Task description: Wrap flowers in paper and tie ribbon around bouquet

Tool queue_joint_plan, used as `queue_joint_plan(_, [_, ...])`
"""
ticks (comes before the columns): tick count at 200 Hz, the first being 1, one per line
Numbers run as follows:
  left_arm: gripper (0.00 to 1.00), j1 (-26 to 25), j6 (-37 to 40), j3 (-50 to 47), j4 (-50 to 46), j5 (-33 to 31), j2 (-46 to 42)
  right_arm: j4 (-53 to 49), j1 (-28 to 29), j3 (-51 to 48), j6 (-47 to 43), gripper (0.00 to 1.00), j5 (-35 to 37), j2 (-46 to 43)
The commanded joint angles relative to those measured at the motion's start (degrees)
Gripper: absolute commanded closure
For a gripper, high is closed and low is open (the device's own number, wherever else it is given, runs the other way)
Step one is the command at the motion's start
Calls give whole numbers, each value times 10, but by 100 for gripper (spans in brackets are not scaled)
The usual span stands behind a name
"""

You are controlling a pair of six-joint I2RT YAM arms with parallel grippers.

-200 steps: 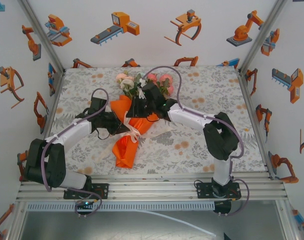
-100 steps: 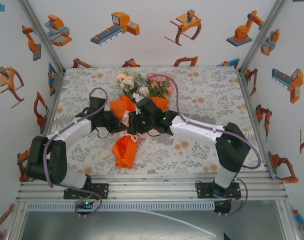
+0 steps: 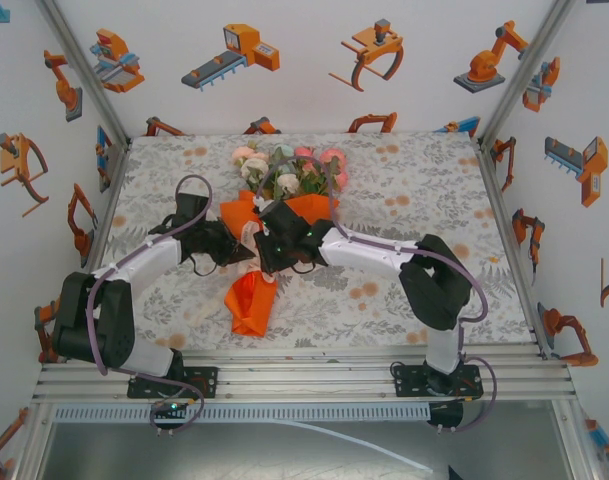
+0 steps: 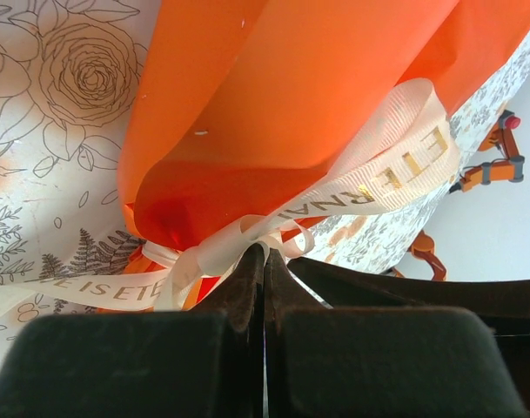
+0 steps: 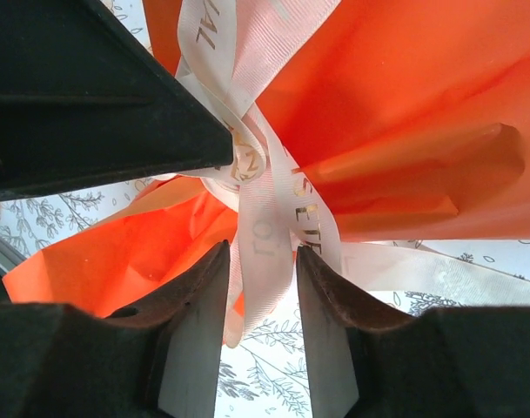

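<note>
On floral tablecloth, orange bouquet with lettered cream ribbon

We saw the bouquet lying on its side on the bench, with its narrow tip toward the near edge. The flowers, pink, peach and white roses with green leaves, spilled from its wide far end. The paper was bright orange and matte, gathered into folds at the waist. The ribbon, cream with gold lettering, was knotted there, with loose tails trailing onto the bench.
</note>
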Motion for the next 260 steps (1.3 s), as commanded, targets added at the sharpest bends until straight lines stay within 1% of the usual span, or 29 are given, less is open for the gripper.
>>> queue_joint_plan(1, [100, 5, 4, 0, -3, 0, -16, -9, -2, 26, -12, 62, -25, 18])
queue_joint_plan(16, [100, 7, 4, -1, -3, 2, -16, -14, -2, 28, -7, 68, -26, 26])
queue_joint_plan(35, [100, 10, 4, -4, -1, 4, -17, -11, -2, 25, -4, 86, -12, 20])
queue_joint_plan(41, [100, 9, 5, -5, -2, 5, -16, -8, -2, 25, -6, 90, -9, 17])
queue_joint_plan(67, [100, 12, 5, -10, -9, 0, -22, -4, -6, 29, -11, 100, -9, 11])
queue_joint_plan(95, [100, 18, 6, -18, -8, 9, -32, 13, -11, 20, -15, 100, -9, -7])
queue_joint_plan(122, [100, 17, 19, -23, -1, 42, -41, 43, -24, 5, -6, 100, -20, -29])
queue_joint_plan(153, [100, 13, 26, -35, 8, 70, -51, 92, -44, -18, 23, 100, -53, -39])
queue_joint_plan(189, [100, 8, 35, -37, 9, 76, -41, 114, -45, -27, 39, 100, -69, -45])
queue_joint_plan(206, [100, 3, 25, -32, 21, 82, -28, 136, -46, -32, 58, 100, -91, -45])
queue_joint_plan(236, [100, -4, -10, -31, 69, 94, -12, 171, -46, -41, 92, 100, -124, -41])
queue_joint_plan(260, [100, -6, -23, -31, 83, 89, 0, 200, -47, -47, 116, 100, -142, -41])
